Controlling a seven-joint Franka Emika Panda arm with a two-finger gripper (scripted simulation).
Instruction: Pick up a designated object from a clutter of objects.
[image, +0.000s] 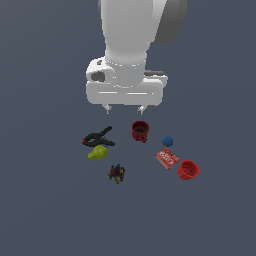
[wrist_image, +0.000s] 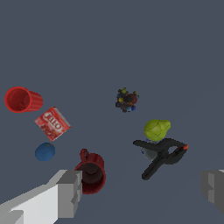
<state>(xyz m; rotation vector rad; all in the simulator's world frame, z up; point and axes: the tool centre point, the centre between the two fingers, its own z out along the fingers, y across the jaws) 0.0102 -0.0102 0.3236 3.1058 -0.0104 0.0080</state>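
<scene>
Approach stage, before any grasp. The gripper (image: 125, 108) hangs above the clutter in the upper centre of the exterior view, its fingers spread apart and holding nothing; in the wrist view one finger (wrist_image: 70, 192) shows at the lower left and the other at the lower right edge, with open floor between them.

The target, the red cup (image: 188, 170), stands upright at the right of the exterior view, lowest and outermost of the group. The red box (image: 167, 158) sits just beside it, seemingly touching or nearly so; the blue ball (image: 167, 141) lies a little beyond that. The dark red mug (image: 140, 131) stands nearest under the gripper and is not the goal.

Judged next move: travel toward the exterior view's right and lower edge, align the jaws across the cup's tapered wall, then descend.

Clearance: bare floor borders the cup on its outer side; only the box side is crowded. The black clamp (image: 98, 137), pear (image: 98, 153) and bead cluster (image: 116, 173) lie well apart, left of centre.
</scene>
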